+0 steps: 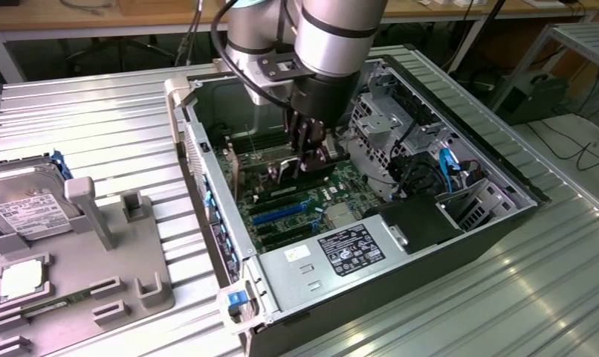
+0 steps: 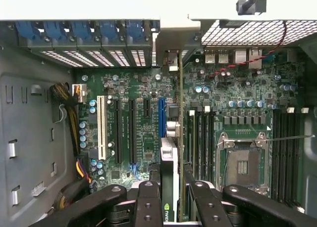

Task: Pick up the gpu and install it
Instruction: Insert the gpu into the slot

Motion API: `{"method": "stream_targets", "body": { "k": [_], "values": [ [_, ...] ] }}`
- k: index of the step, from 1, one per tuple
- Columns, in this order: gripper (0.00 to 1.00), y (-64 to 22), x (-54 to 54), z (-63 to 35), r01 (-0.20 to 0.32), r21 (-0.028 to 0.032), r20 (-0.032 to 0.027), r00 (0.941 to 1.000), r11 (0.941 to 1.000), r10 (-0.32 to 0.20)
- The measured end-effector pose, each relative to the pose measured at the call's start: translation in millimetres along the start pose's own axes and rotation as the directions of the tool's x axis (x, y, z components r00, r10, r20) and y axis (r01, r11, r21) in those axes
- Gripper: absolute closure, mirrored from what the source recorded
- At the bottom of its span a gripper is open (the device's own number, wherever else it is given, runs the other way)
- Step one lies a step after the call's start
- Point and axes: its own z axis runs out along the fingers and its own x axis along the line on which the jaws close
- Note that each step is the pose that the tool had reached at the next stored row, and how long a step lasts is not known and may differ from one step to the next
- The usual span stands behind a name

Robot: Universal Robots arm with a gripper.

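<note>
On the exterior view's left, away from the gripper [image 1: 308, 160], one grey fixture tray [image 1: 86, 275] carries one hard drive [image 1: 22, 204]. One open computer case [image 1: 374, 223] lies beneath the tool. Inside it, one gpu [image 2: 170, 153] stands on edge over the motherboard [image 2: 133, 118], its long axis running toward the rear slot brackets. The gripper is clenched narrowly around the card's middle, a finger on either face.
</note>
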Motion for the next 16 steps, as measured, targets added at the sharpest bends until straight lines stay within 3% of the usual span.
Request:
{"method": "stream_targets", "body": {
  "k": [5, 16],
  "values": [
    [0.73, -0.2, 1.2, 7.9, 0.003, 0.0009, -0.0001, 1.0000, 1.0000, -0.003],
    [0.73, -0.2, 6.6, 14.5, 0.011, 0.0008, -0.0003, 0.9999, 0.9999, -0.011]
  ]
}}
